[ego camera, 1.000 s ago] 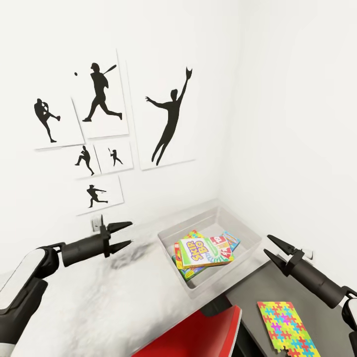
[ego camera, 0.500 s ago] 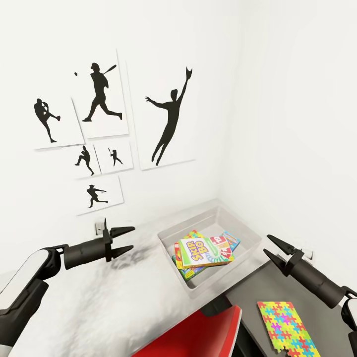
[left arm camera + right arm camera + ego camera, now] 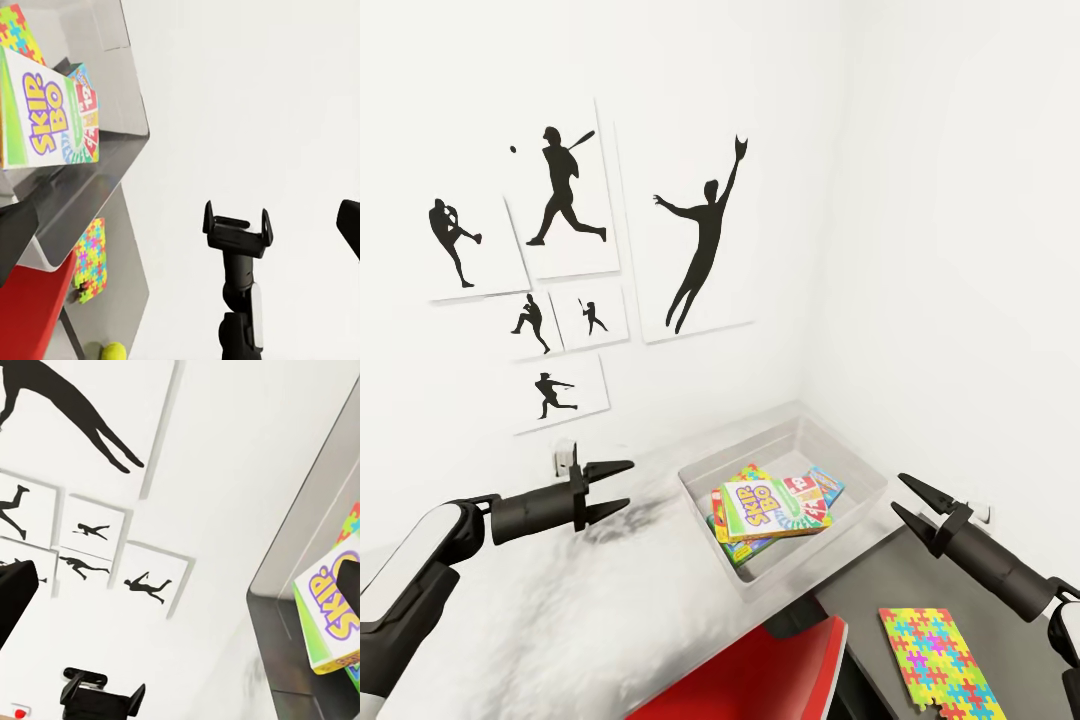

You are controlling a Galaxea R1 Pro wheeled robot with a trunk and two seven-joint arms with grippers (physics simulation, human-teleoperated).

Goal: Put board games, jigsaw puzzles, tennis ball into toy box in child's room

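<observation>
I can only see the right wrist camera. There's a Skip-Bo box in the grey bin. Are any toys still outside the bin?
Observer: Yes. In the head view, one jigsaw puzzle lies flat on the dark grey surface, outside the toy box.
Child: Where's the ball?
Observer: The left wrist view shows a yellow-green ball on that same grey surface, near the puzzle.
Child: Is my right claw holding something?
Observer: No. The right claw is open and empty, in the air beside the toy box.
</observation>
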